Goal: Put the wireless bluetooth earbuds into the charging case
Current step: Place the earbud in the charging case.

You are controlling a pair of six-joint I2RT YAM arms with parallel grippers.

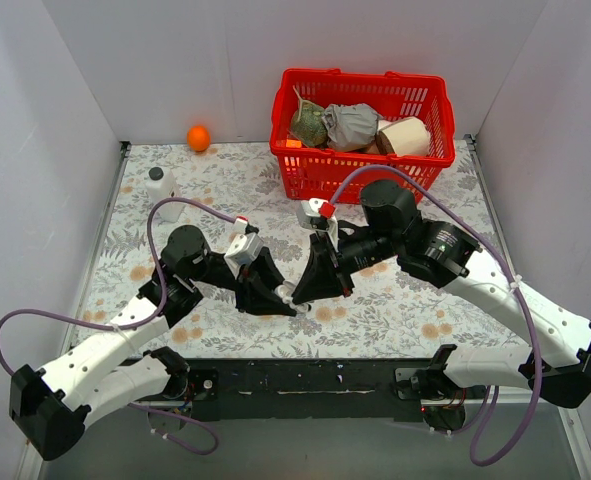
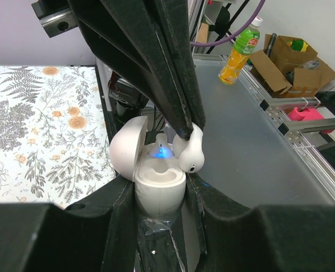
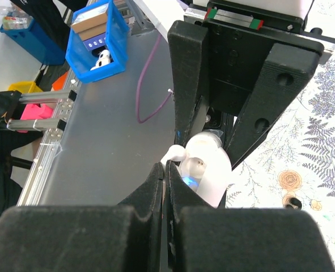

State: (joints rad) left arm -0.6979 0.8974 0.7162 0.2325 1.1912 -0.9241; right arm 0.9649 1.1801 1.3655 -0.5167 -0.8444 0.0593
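Two grippers meeting tip to tip above the floral table (image 1: 215,180), on the near side of the red basket (image 1: 360,75). Left gripper (image 2: 159,197) clamped on the lower shell of the white charging case (image 2: 151,173), holding it upright with the lid swung open to the left and a blue indicator light (image 2: 162,152) glowing inside. Right gripper (image 3: 166,170) pressed together on one white earbud (image 2: 191,153), reaching in nearly level from the right. Bud touching the right rim of the case, lower end hanging just outside the mouth, not yet seated. Pale shape beside the light, possibly the other earbud already in its well; too hidden to confirm.

To seat well: keep the left clamp firm and the case level. Shift the bud slightly inward until over its well, tilt to match the socket's axis, then lower with light pressure. Release only once flush, opening narrowly to avoid knocking the lid. Likely risks: bud slipping off the rim, or case twisting in the clamp under a sideways push.
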